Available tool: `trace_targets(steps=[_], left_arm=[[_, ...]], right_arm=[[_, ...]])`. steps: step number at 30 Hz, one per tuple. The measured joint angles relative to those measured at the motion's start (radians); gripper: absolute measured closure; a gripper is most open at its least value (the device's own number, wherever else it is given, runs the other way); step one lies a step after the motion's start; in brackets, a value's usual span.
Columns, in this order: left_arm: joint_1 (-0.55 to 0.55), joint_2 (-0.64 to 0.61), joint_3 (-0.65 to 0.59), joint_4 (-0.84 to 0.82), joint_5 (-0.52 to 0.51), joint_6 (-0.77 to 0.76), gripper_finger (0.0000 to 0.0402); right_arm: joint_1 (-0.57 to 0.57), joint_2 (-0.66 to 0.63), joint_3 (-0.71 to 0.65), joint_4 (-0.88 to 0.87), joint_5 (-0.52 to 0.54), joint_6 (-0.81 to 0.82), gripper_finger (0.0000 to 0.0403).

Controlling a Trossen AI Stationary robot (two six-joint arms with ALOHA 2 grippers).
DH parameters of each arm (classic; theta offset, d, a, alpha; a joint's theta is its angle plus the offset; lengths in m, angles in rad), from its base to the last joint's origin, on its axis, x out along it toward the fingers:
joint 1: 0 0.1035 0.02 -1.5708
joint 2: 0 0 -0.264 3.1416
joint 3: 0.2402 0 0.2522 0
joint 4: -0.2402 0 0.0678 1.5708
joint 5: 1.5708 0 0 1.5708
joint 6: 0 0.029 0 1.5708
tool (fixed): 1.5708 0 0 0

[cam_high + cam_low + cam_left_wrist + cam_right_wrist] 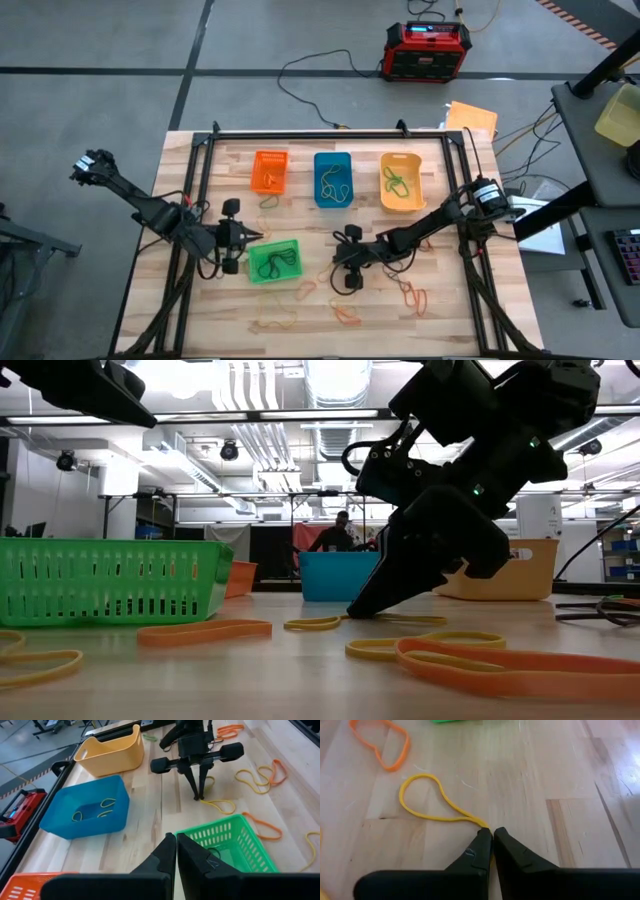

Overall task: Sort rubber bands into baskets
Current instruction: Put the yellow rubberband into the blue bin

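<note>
As the right gripper (489, 836) is seen with its fingertips pressed to the table (560, 765) and closed on one end of a yellow rubber band (422, 802), the pickup step of the sort is judged to be in hand. The band's loop lies flat on the wood, stretching away ahead of the fingertips, with an orange band (382, 747) farther beyond it. A straight lift is called for next, so that the pinch can be checked, and then a carry toward the blue basket, which is judged to be the matching one; the thin band could slip from the tips if little of it is caught.

The right arm is reached forward and down at a steep slant, its fingers clearly slanted on the table just beside the green basket (274, 261). The left gripper (176, 851) is held closed and empty, poised above the near rim of that green basket, where dark bands (277, 262) already lie.
</note>
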Motion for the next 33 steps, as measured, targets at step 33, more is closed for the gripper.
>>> trace_targets(steps=[33], left_arm=[[0.0, 0.0, 0.0, 0.02, -0.055, 0.001, 0.0402]], right_arm=[[-0.208, -0.465, -0.005, 0.064, 0.463, -0.29, 0.0394]])
